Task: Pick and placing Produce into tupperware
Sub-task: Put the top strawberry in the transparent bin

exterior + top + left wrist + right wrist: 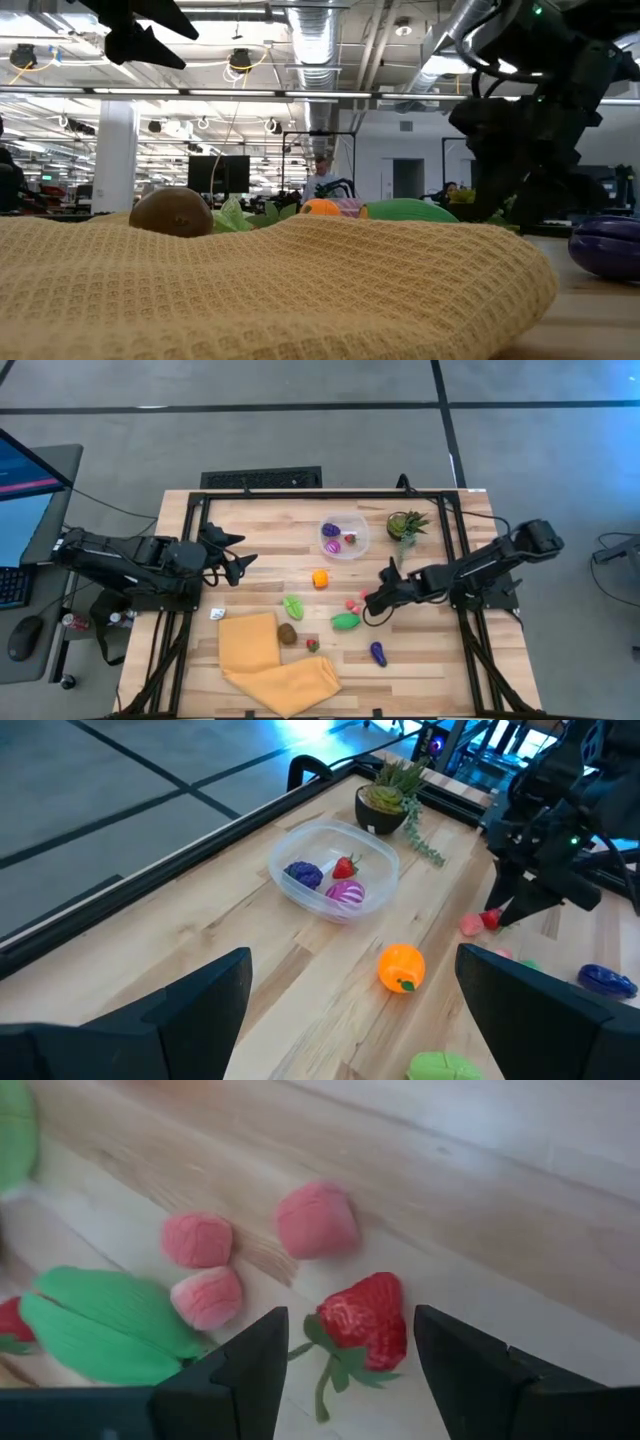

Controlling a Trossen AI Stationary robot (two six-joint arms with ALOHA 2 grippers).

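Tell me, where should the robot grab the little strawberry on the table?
Probably across the strawberry's plump red body, coming straight down with the right gripper, whose open fingers stand either side of it. It lies flat on the table, and its green stem looks too thin.

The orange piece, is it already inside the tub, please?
No, the orange piece lies on the table, outside the tub.

Light is even and fairly bright, coming from ceiling strip lamps (300, 95) that glare white above the cloth (270, 290). Shadows on the tabletop (260, 550) are soft and short. The cloth nearest the low camera is slightly blurred. Around the strawberry (368, 1320), the close wrist picture is soft, its pink pieces (198, 1240) fuzzy.
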